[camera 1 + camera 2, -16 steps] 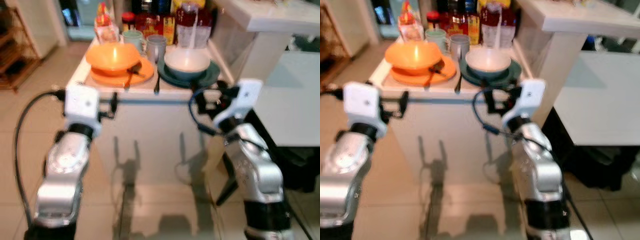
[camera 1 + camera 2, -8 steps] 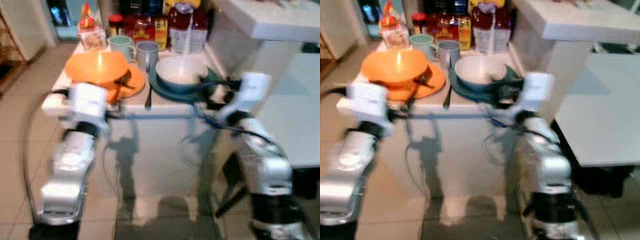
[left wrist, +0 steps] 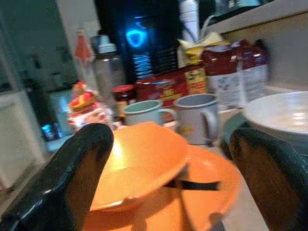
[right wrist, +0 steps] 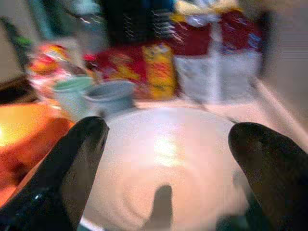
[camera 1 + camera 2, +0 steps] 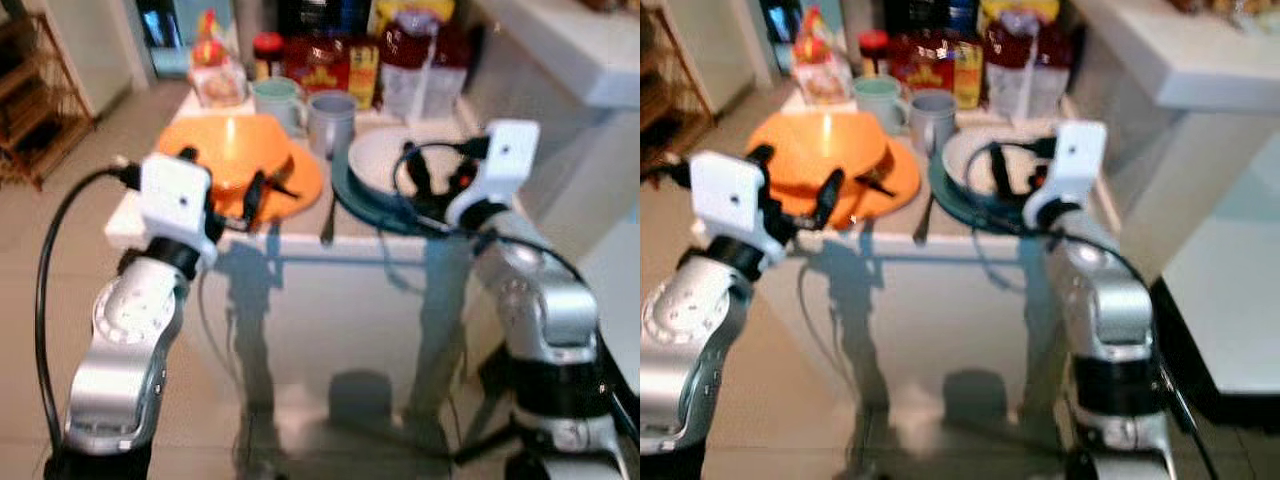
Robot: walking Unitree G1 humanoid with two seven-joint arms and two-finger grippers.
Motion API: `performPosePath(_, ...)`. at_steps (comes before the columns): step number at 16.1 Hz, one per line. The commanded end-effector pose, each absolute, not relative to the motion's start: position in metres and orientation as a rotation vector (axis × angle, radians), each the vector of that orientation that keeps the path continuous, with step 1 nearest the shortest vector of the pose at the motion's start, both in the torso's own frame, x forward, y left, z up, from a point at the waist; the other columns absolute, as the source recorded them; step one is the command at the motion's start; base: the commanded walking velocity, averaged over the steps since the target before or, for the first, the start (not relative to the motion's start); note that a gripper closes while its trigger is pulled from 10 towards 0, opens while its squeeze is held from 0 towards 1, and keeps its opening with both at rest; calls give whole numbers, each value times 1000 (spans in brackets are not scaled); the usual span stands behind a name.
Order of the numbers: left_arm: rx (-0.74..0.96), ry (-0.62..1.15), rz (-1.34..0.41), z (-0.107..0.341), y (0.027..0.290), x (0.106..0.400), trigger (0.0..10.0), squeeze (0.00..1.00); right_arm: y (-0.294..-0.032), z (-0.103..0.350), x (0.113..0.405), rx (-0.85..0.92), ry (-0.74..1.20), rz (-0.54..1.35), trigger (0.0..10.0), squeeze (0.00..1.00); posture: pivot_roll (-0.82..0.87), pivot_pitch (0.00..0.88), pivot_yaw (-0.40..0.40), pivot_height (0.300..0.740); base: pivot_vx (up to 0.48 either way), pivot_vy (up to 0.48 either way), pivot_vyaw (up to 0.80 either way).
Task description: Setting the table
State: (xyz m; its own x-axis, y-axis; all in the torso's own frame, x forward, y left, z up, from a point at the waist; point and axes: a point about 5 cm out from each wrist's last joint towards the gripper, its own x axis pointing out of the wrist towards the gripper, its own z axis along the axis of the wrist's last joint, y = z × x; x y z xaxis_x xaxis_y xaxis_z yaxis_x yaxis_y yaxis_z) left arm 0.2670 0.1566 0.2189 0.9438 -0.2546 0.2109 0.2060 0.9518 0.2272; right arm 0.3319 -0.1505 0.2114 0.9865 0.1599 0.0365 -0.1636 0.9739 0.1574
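A glossy orange bowl (image 5: 228,147) sits on a flat orange plate (image 5: 300,185); a round white bowl (image 5: 385,165) rests on a teal plate (image 5: 350,200) on the white bench (image 5: 130,215). Two mugs (image 5: 330,120) and packets crowd behind. Left pincer (image 3: 168,183) and right pincer (image 4: 166,178) both gape, released

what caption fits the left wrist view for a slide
Open left gripper faces an orange bowl on an orange plate, with two mugs behind.
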Motion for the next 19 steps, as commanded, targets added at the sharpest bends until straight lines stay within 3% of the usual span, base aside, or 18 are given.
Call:
performPosePath(1, 210, -266, -255, 225, 156, 266, 10000, 0, -157, 222, 339, 237, 9, 126, 10000, 0, 85, 0, -30, 740, 0, 0, 0)
performPosePath(7, 270, -116, -420, 207, 149, 263, 10000, 0, -169, 210, 365, 216, 230, 64, 10000, 0, 84, 0, -22, 740, 0, 0, 0)
performPosePath(11, 262, -112, -468, 208, 143, 260, 10000, 0, -168, 202, 378, 330, 309, 63, 10000, 0, 96, 0, -30, 740, 0, 0, 0)
performPosePath(14, 252, -123, -570, 210, 135, 251, 10000, 0, -162, 192, 383, 527, 363, 151, 10000, 0, 100, 0, -31, 740, 0, 0, 0)
performPosePath(15, 251, -124, -578, 210, 134, 250, 10000, 0, -162, 188, 383, 550, 374, 148, 7098, 0, 100, 0, -31, 740, 0, 0, 0)
performPosePath(17, 249, -122, -582, 209, 132, 249, 10000, 0, -163, 184, 383, 592, 387, 135, 2824, 0, 101, 0, -31, 740, 0, 0, 0)
performPosePath(18, 250, -122, -583, 209, 132, 249, 10000, 0, -163, 183, 383, 604, 392, 136, 0, 0, 101, 0, -30, 740, 0, 0, 0)
performPosePath(19, 250, -121, -584, 209, 132, 249, 10000, 0, -163, 183, 383, 610, 394, 136, 0, 0, 101, 0, -28, 740, 0, 0, 0)
